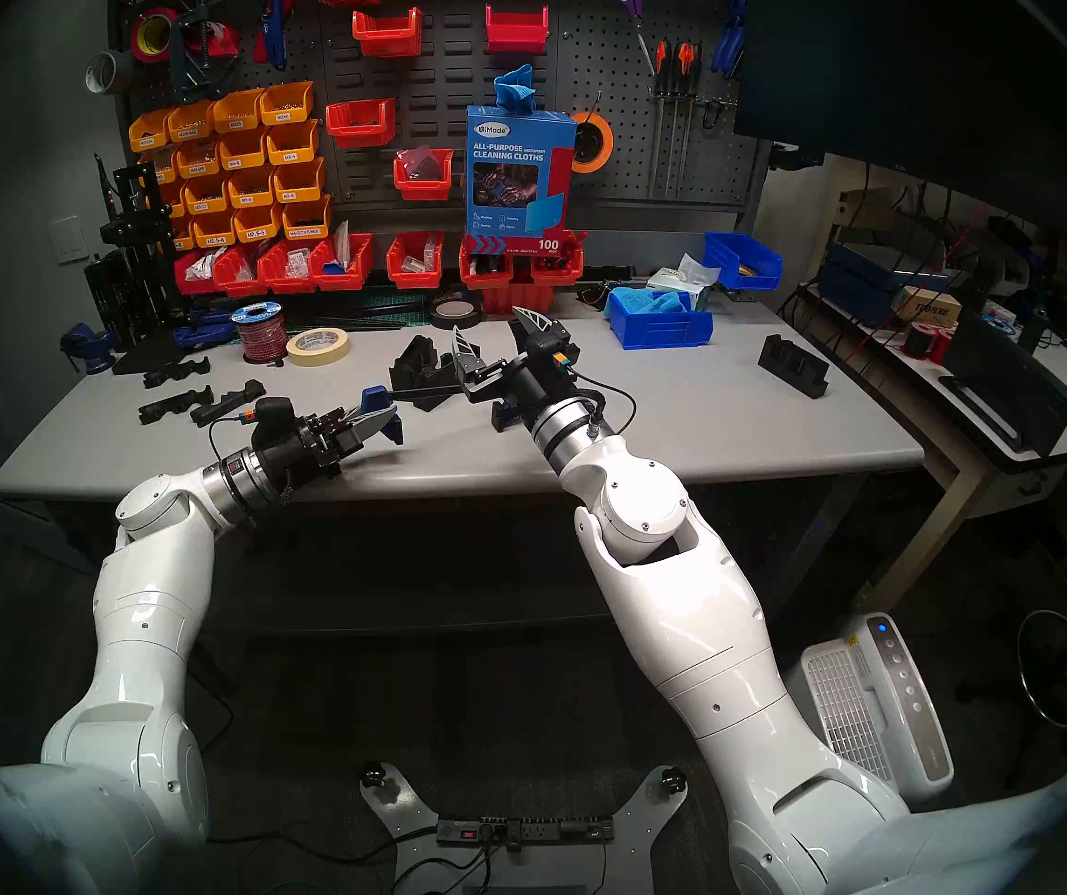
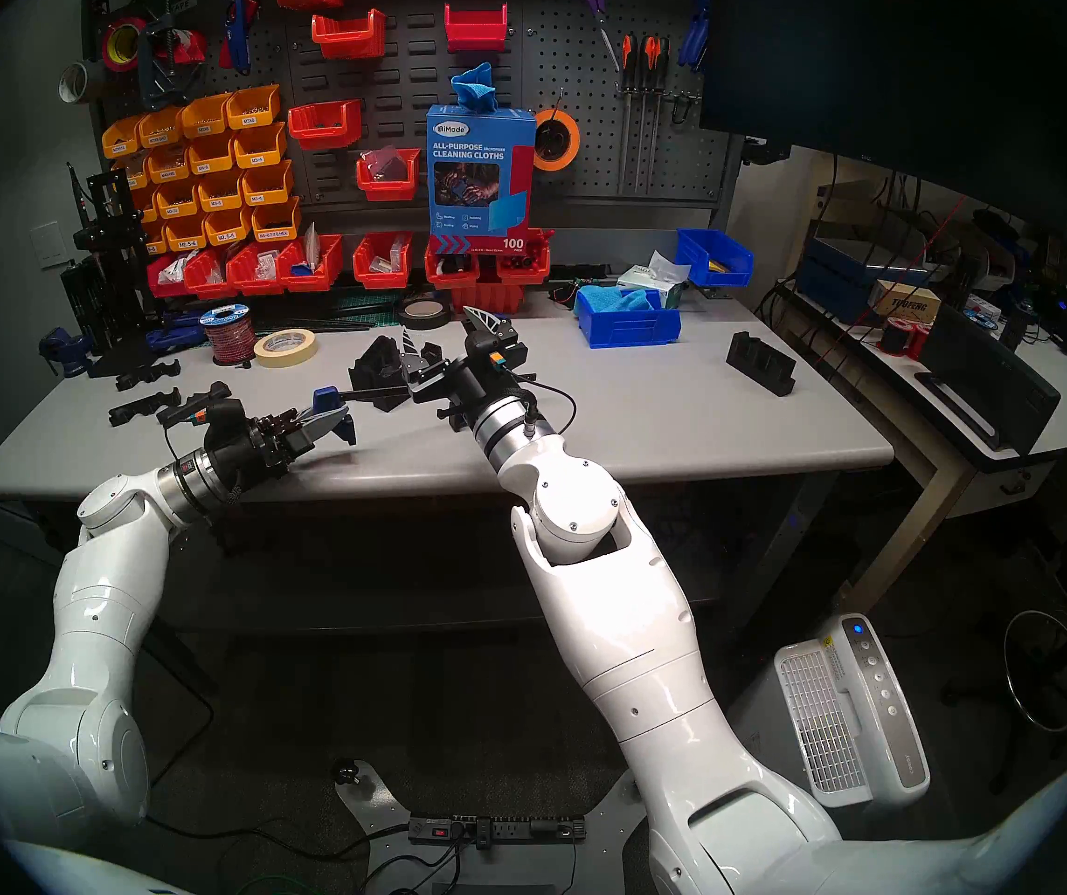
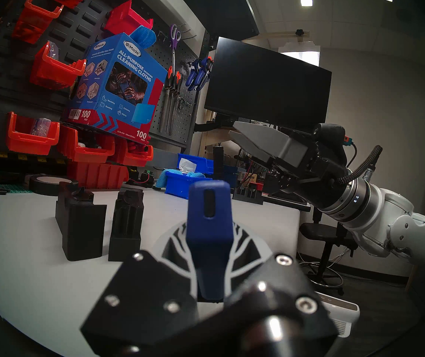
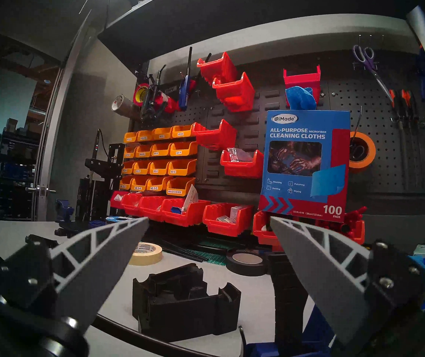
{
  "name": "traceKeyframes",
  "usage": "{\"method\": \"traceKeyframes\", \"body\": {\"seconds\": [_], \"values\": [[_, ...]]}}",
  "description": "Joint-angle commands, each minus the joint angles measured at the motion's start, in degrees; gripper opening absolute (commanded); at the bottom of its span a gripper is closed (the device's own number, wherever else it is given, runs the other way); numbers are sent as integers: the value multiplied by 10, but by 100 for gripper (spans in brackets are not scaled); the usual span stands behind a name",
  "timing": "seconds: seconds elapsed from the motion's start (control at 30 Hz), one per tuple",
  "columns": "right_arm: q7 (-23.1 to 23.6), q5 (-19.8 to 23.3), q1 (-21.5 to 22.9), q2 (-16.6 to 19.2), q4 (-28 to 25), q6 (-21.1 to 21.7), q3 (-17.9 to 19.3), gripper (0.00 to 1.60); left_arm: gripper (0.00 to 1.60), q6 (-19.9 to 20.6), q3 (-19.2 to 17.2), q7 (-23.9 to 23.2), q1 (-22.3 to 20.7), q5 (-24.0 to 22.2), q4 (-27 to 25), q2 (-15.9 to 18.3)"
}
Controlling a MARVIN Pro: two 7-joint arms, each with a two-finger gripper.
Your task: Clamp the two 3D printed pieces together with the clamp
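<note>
The two 3D printed pieces (image 1: 418, 370) stand side by side mid-table, also in the left wrist view (image 3: 80, 225) and the right wrist view (image 4: 185, 302). The clamp (image 1: 427, 393) lies in front of them, its bar running left to right. My left gripper (image 1: 389, 416) is shut on the clamp's blue fixed jaw (image 3: 209, 220). My right gripper (image 1: 487, 322) is open and empty, above the clamp's sliding end. My right wrist mostly hides the blue sliding body (image 1: 504, 416). The ribbed black handle (image 4: 286, 284) stands beside my right finger.
A lone black notched block (image 1: 792, 367) sits far right. A blue bin (image 1: 657, 322) with cloths is at the back right. Masking tape (image 1: 318, 345), a wire spool (image 1: 259, 332) and flat wavy black prints (image 1: 195, 396) are on the left, and a black tape roll (image 1: 453, 312) is behind the pieces.
</note>
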Motion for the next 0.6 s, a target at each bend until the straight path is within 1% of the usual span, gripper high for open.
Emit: {"method": "traceKeyframes", "body": {"seconds": [0.0, 0.27, 0.57], "values": [[-20, -27, 24, -4, -8, -23, -1, 160, 0, 1, -6, 0, -21, -9, -11, 0], [-32, -46, 33, 6, 3, -27, 12, 160, 0, 1, -6, 0, -21, -9, -11, 0], [-35, -53, 39, 8, 10, -32, 24, 160, 0, 1, -6, 0, -21, -8, -11, -1]]}}
